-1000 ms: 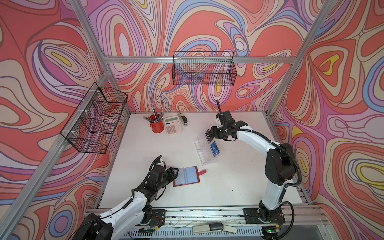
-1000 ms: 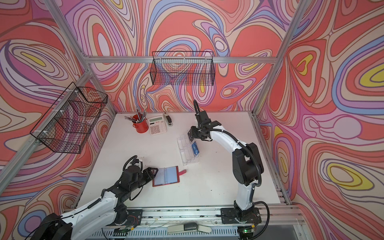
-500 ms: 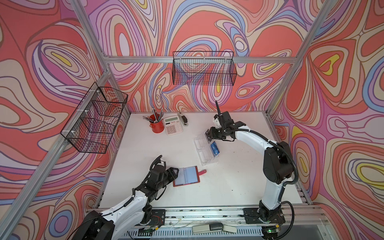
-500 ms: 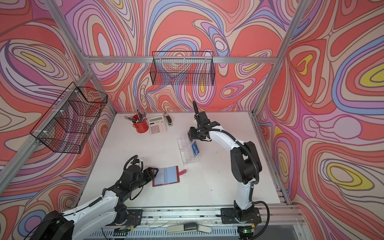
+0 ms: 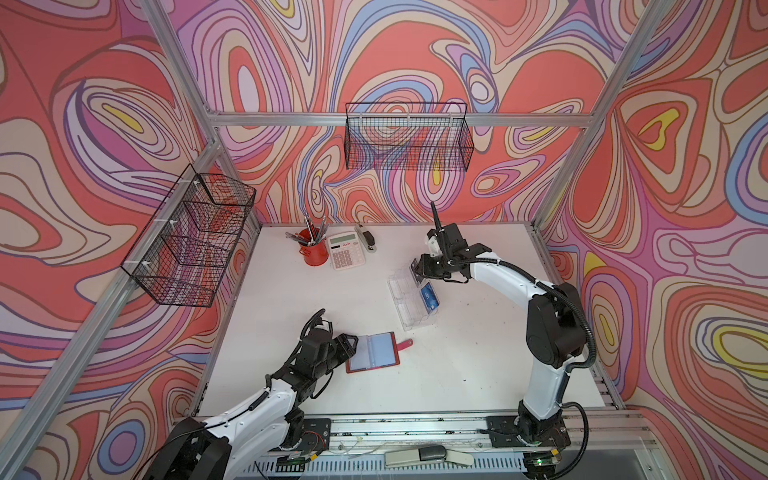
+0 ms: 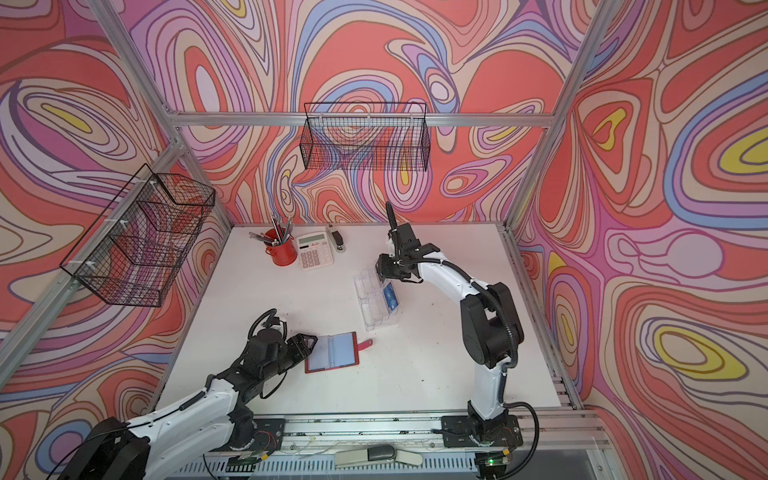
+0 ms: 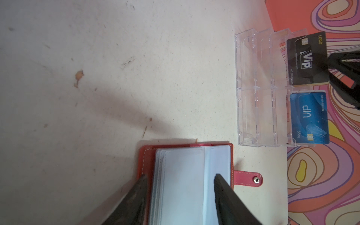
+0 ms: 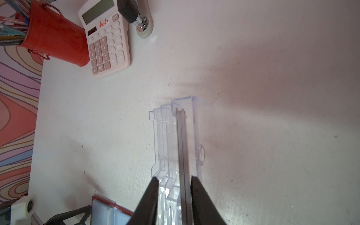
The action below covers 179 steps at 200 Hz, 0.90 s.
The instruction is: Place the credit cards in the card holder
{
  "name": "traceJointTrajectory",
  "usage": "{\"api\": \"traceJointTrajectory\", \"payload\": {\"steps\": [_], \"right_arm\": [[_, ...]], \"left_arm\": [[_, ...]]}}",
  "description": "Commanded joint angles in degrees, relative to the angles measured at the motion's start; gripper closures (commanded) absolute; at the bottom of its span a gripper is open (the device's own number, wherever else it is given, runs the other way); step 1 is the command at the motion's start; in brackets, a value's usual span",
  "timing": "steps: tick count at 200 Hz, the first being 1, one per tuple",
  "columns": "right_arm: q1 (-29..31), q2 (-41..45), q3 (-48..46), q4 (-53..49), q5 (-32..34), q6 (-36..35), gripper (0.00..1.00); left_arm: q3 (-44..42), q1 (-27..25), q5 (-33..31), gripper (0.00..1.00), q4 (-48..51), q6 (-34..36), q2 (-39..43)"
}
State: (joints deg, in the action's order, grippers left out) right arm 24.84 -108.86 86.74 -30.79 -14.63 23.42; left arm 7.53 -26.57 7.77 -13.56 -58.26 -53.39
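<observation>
While your left pincer (image 7: pixel 180 176) hangs spread over the open card holder (image 7: pixel 183 161), your right pincer (image 8: pixel 174 177) straddles the credit cards (image 8: pixel 183 146) in the clear stand (image 8: pixel 167 136), jaws apart.

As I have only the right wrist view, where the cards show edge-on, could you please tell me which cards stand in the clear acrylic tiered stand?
Observer: The left wrist view shows two in the back tier of the clear acrylic tiered stand, side by side: a black plastic card with white VIP lettering and a blue plastic VIP card.
Operator: Thank you. Which one is my right gripper over?
Observer: The black one. In a top view the right gripper covers that end, and the blue card shows uncovered.
Operator: And is the card holder ready?
Observer: The red leather-like booklet card holder lies open, with the left gripper spread open over blank-looking sleeves.
</observation>
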Motion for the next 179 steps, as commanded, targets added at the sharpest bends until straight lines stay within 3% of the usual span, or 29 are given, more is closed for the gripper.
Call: {"api": "traceJointTrajectory", "payload": {"steps": [1, 179], "right_arm": [[0.3, 1.2, -0.6, 0.5, 0.2, -0.8, 0.71], [2.5, -4.3, 2.5, -0.9, 2.5, -1.4, 0.71]], "left_arm": [[1.5, 0.0, 0.4, 0.43, -0.6, 0.8, -0.1], [1.7, 0.0, 0.3, 0.43, -0.1, 1.0, 0.4]]}}
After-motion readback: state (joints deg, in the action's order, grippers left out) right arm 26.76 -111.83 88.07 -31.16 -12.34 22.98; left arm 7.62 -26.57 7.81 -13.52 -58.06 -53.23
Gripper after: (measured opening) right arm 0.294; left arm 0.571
